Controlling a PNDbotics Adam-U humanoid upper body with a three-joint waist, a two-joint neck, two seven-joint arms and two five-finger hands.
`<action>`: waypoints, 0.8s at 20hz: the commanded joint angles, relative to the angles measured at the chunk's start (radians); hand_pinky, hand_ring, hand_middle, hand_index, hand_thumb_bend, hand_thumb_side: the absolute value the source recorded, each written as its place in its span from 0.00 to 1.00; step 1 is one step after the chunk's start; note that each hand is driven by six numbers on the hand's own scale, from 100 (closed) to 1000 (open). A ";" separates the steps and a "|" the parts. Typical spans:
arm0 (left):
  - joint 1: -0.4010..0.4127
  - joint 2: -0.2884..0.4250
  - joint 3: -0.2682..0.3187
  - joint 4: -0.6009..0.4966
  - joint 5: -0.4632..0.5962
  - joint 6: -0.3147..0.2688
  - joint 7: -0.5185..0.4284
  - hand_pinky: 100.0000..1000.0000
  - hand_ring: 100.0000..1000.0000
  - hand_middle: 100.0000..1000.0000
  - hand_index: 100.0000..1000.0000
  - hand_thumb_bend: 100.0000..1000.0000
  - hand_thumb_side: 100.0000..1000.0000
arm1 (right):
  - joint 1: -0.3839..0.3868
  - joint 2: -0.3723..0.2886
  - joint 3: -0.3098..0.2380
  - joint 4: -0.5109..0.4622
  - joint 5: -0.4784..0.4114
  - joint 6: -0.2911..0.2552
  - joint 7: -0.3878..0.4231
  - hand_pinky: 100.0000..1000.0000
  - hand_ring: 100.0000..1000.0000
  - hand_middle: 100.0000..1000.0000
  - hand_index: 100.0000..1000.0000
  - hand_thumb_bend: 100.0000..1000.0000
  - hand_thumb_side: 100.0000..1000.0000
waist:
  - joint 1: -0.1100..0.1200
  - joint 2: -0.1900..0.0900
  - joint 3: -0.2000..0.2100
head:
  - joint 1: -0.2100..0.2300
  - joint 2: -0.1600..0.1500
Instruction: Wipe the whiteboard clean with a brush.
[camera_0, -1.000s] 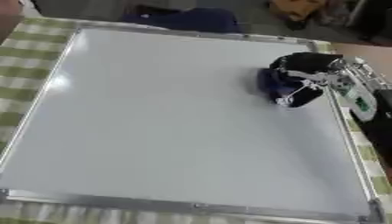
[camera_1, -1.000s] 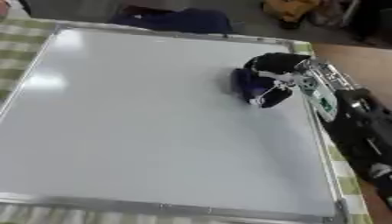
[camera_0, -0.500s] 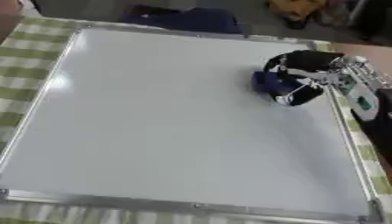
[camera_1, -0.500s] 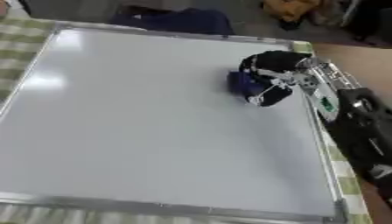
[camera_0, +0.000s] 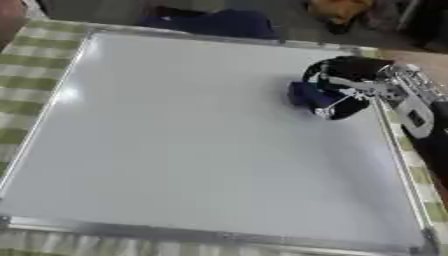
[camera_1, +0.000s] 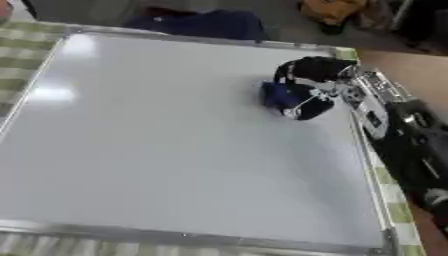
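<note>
A large whiteboard (camera_0: 175, 140) with a silver frame lies flat on a green checked cloth and its surface looks blank. My right hand (camera_0: 350, 82) comes in from the right edge and rests on the board's upper right part. Its fingers are curled round a dark blue brush (camera_0: 308, 95), which presses against the board. My left hand shows in neither view.
A dark blue bundle (camera_0: 210, 22) lies just beyond the board's far edge. An orange object (camera_0: 337, 10) sits farther back. The green checked cloth (camera_0: 26, 55) shows along the left and bottom sides, and a brown surface (camera_1: 411, 75) lies to the right.
My right hand with the brush has barely moved. Nothing else has moved.
</note>
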 joint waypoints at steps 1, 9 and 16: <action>-0.011 0.014 -0.002 -0.019 0.001 0.000 -0.005 0.49 0.49 0.49 0.33 0.04 1.00 | -0.014 -0.037 -0.007 -0.016 0.009 0.004 -0.007 0.79 0.85 0.73 0.02 0.06 0.36 | 0.005 -0.024 0.000 | 0.003 -0.012; -0.011 0.014 -0.004 -0.019 0.003 0.003 -0.008 0.49 0.49 0.49 0.33 0.03 1.00 | -0.015 -0.035 -0.005 -0.015 0.013 0.000 -0.007 0.78 0.82 0.67 0.02 0.15 0.37 | 0.006 -0.022 0.003 | 0.002 -0.016; -0.012 0.014 -0.006 -0.019 0.001 0.006 -0.014 0.49 0.49 0.49 0.33 0.03 1.00 | -0.015 -0.036 -0.003 -0.015 0.016 0.001 -0.017 0.78 0.81 0.63 0.02 0.11 0.35 | 0.006 -0.021 0.002 | 0.003 -0.014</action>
